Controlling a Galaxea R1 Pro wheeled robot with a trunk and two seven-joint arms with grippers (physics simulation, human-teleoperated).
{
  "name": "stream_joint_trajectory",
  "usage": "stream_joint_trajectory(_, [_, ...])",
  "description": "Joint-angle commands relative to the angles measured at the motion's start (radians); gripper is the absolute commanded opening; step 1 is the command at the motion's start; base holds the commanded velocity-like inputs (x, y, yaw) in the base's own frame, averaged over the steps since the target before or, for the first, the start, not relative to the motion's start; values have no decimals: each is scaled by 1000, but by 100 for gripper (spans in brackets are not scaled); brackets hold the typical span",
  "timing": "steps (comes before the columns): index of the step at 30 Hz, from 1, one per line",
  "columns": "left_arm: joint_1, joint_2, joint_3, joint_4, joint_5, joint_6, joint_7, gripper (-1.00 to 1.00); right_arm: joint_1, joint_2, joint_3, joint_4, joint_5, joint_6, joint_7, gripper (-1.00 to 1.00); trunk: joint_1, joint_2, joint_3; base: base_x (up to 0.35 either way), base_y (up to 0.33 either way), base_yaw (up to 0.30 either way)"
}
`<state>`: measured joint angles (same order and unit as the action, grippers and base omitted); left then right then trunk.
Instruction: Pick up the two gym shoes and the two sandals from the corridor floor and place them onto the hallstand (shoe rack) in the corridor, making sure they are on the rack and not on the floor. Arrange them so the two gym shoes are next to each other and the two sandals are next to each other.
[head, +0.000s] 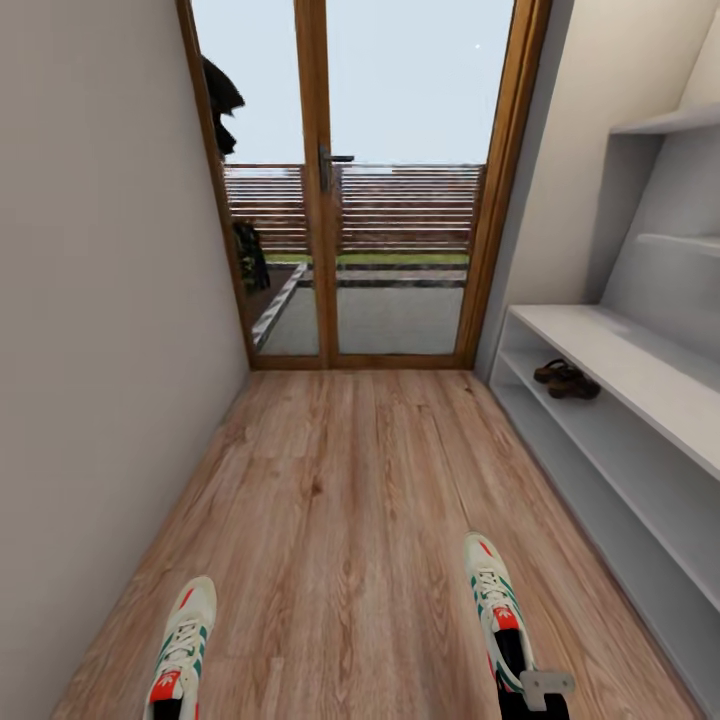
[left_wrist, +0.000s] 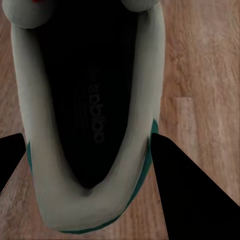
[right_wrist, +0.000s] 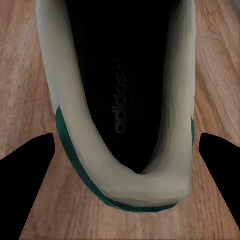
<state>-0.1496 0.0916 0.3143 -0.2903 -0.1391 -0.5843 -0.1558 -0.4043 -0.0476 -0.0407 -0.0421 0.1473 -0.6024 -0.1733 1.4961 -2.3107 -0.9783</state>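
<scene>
Two off-white gym shoes with green stripes point down the corridor floor (head: 350, 480): one at lower left (head: 186, 635), one at lower right (head: 494, 605). My left gripper (left_wrist: 87, 134) straddles the left shoe's heel (left_wrist: 35, 150), and both black fingers (left_wrist: 192, 195) touch its sides. My right gripper (right_wrist: 126, 134) brackets the right shoe's heel (right_wrist: 165, 175), its fingers (right_wrist: 25, 167) a sliver off the sides. In the head view the right gripper (head: 535, 692) sits behind that heel. The two sandals (head: 567, 379) lie side by side on the lower shelf of the hallstand (head: 620, 350).
The corridor is narrow, with a plain wall (head: 100, 350) close on the left and the hallstand along the right. A wood-framed glass double door (head: 320, 200) closes the far end. Floating shelves (head: 670, 122) hang above the bench.
</scene>
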Motion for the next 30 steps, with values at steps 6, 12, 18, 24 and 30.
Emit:
stream_joint_trajectory(6, [-1,-1,9,0,-9,-4,-4,-100,-1,0,-5,1,11,-2,-6,-100,0,0,-1,336,0,-109])
stream_joint_trajectory(12, [-1,-1,9,0,-10,-4,-4,-100,-1,0,-5,1,11,-2,-6,-100,0,0,-1,336,0,-212])
stream_joint_trajectory(18, [-1,-1,8,0,-10,-5,-4,-100,-1,0,-4,1,11,-2,-6,-100,0,0,-1,336,0,-67])
stream_joint_trajectory(24, [-1,-1,9,0,-8,-4,-4,-100,-1,0,-4,1,10,-2,-6,-100,0,0,-1,336,0,-86])
stream_joint_trajectory(30, [-1,0,9,0,-8,-3,-4,-100,-1,0,-4,1,9,-2,-6,-100,0,0,-1,336,0,-232])
